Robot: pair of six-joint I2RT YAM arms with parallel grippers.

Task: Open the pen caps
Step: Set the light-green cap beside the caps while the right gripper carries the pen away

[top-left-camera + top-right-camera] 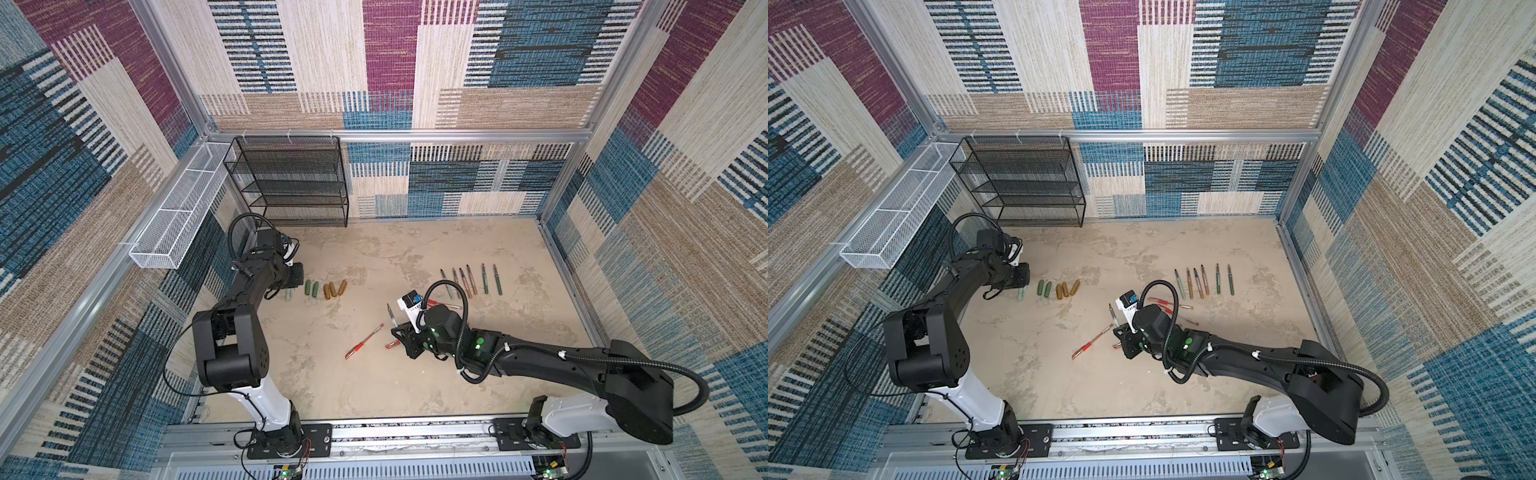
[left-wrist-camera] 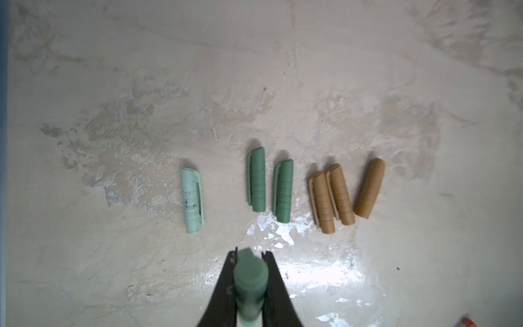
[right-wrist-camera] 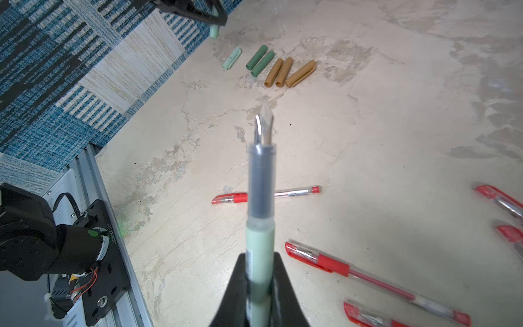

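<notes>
Beige tabletop (image 1: 374, 395): the cap row (image 2: 284, 195) lies lengthwise just ahead of the left gripper (image 2: 249, 252) (clamping a mint cap (image 2: 250, 276)); the right gripper (image 3: 259, 256) clamps the uncapped pen (image 3: 261, 181).

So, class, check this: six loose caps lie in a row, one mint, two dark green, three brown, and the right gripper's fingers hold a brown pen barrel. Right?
One slip: the pen barrel in the fingers of the right gripper is pale mint, not brown, as the right wrist view shows. The six caps lie as stated.
</notes>
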